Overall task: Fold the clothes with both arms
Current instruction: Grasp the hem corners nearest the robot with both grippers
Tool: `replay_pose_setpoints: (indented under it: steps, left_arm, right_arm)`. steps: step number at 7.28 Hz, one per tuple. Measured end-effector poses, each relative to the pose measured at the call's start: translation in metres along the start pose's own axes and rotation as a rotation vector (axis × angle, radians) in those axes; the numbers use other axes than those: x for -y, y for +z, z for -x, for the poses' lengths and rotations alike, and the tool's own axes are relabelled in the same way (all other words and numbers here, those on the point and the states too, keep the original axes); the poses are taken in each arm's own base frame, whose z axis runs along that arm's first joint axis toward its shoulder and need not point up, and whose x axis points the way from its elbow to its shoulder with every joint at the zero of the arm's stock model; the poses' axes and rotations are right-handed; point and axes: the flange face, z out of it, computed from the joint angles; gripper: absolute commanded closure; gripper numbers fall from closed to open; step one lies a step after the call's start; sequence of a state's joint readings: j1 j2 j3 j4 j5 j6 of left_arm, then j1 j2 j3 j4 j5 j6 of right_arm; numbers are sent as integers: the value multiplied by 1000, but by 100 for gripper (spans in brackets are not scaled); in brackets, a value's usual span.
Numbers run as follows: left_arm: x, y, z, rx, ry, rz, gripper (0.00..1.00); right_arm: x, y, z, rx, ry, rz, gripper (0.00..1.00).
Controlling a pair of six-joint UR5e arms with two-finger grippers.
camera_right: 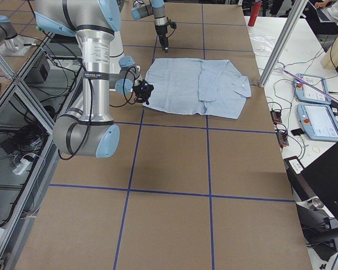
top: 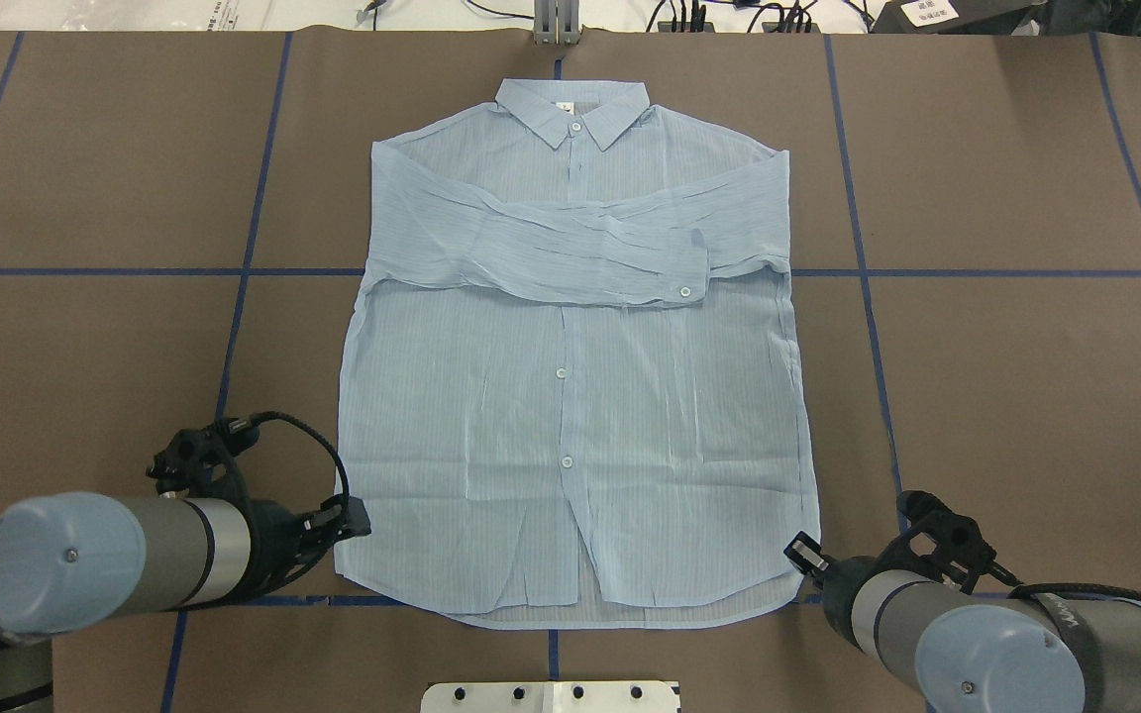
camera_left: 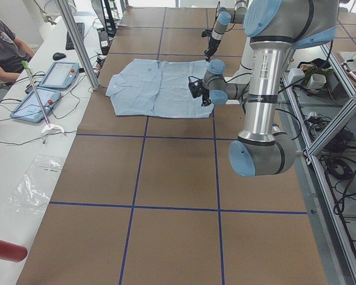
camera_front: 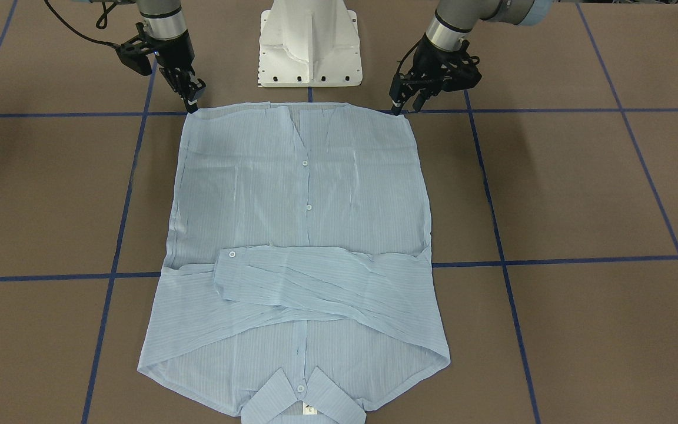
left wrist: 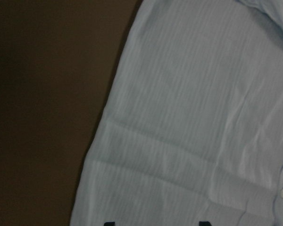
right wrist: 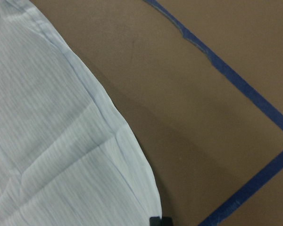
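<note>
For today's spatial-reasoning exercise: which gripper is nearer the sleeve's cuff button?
Right. The right gripper sits at the hem corner nearest the cuff button; the left gripper is at the far hem corner.

Even, diffuse overhead light is recorded in the 4 exterior views; soft, faint shadows are thrown on the table (camera_front: 580, 188). The left wrist view is dim and slightly blurred, the table beside the shirt (left wrist: 188, 117) nearly black. The right wrist view is brighter, sharp, mildly grainy.
</note>
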State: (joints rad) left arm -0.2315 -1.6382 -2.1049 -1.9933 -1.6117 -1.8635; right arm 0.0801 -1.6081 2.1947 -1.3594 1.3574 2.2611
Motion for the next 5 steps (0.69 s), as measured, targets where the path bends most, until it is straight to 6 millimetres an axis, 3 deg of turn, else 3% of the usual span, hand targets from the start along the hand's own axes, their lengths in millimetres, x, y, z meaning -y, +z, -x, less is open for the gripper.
replay_pose_setpoints:
  steps: [2, 5]
  left_arm:
    - [-13, 20, 14, 46, -7, -7, 43]
    - [-18, 28, 8, 63, -6, -9, 44]
  right_arm:
    - [4, 1, -4, -8, -6, -8, 100]
    - [18, -6, -19, -26, -20, -22, 100]
